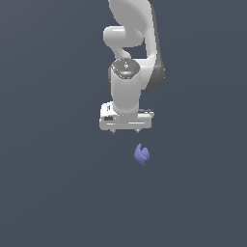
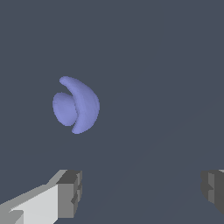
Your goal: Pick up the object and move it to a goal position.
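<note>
The object (image 1: 142, 155) is a small periwinkle-blue lobed lump lying on the dark grey floor, in front of the arm and slightly toward the exterior view's right. My white gripper (image 1: 125, 131) hangs above the floor, just behind the object, and does not touch it. Its fingers barely show below the hand in the exterior view. In the wrist view the object (image 2: 76, 105) lies apart from the gripper (image 2: 140, 192). The two grey fingertips (image 2: 70, 192) stand wide apart with nothing between them. The gripper is open and empty.
The floor (image 1: 48, 193) is a uniform dark grey surface. The white arm (image 1: 130, 48) rises behind the gripper. No other objects show.
</note>
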You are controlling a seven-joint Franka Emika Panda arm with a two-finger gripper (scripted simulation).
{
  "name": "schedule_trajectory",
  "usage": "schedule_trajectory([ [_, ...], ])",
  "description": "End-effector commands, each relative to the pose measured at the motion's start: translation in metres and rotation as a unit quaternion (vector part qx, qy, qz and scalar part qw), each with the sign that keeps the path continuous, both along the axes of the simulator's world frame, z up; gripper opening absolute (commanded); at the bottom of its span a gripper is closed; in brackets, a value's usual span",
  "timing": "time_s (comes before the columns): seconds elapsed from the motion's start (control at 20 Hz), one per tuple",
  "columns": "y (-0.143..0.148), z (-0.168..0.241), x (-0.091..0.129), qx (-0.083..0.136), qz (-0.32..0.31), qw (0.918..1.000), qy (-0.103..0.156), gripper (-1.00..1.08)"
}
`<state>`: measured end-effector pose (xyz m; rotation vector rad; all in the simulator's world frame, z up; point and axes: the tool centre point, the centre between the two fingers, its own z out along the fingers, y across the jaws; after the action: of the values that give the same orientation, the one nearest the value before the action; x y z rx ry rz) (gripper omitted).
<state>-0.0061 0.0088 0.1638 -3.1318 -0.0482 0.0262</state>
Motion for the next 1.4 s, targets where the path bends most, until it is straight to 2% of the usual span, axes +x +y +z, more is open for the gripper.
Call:
schedule_trajectory([
  [0.0,0.003,-0.001,-0.001,0.000,0.004,1.0000,0.003,1.00],
  [0.4,0.011,-0.007,0.007,-0.001,0.018,0.9998,0.001,1.00],
  [0.95,0.058,-0.042,0.042,-0.004,0.094,0.9956,-0.006,1.00],
  [1.35,0.076,-0.055,0.053,-0.004,0.119,0.9928,-0.009,1.00],
])
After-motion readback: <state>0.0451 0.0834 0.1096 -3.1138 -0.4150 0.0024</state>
